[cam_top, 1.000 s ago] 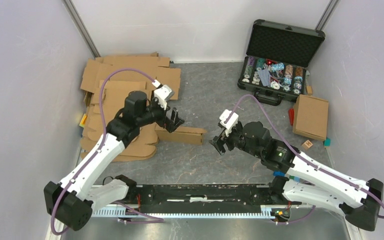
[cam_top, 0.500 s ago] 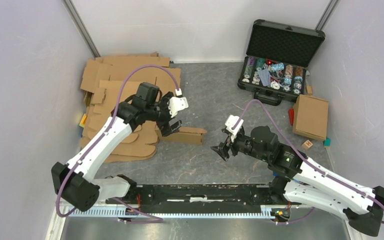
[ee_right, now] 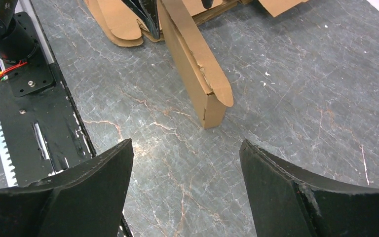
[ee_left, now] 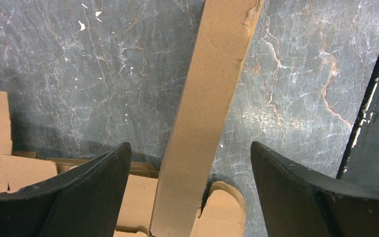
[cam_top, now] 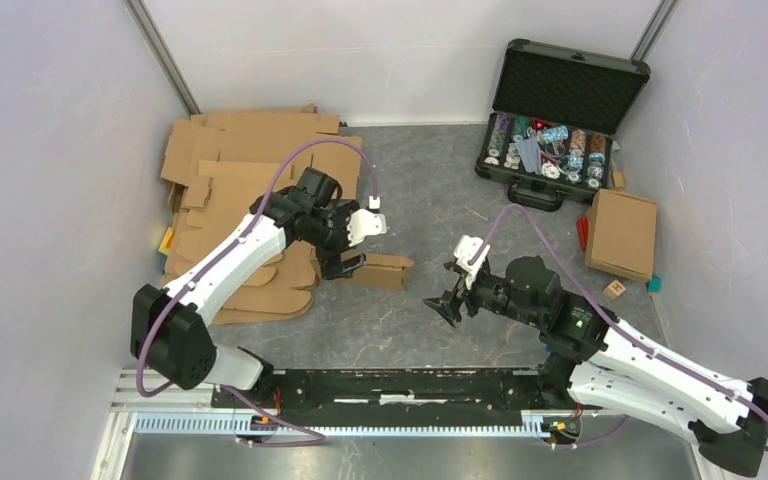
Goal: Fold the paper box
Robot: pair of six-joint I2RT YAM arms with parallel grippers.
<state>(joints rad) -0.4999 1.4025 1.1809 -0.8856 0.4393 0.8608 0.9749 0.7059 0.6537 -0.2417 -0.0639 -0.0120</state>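
- Your paper box (cam_top: 378, 271): partly folded matte brown cardboard, long and narrow, lying on the grey veined table (cam_top: 410, 190) beside the flat blanks (cam_top: 230, 170).
- Your left claw (ee_left: 190, 148) stands wide open, fingers still above the box, not pinching.
- Your right claw (ee_right: 185, 145) is open and empty, just short of the box's rounded-flap end.

Both arms (cam_top: 210, 282) wear white shells, black joints (cam_top: 532, 282), looping purple cables (cam_top: 310, 146) and black pincer fingers (ee_left: 79, 197).
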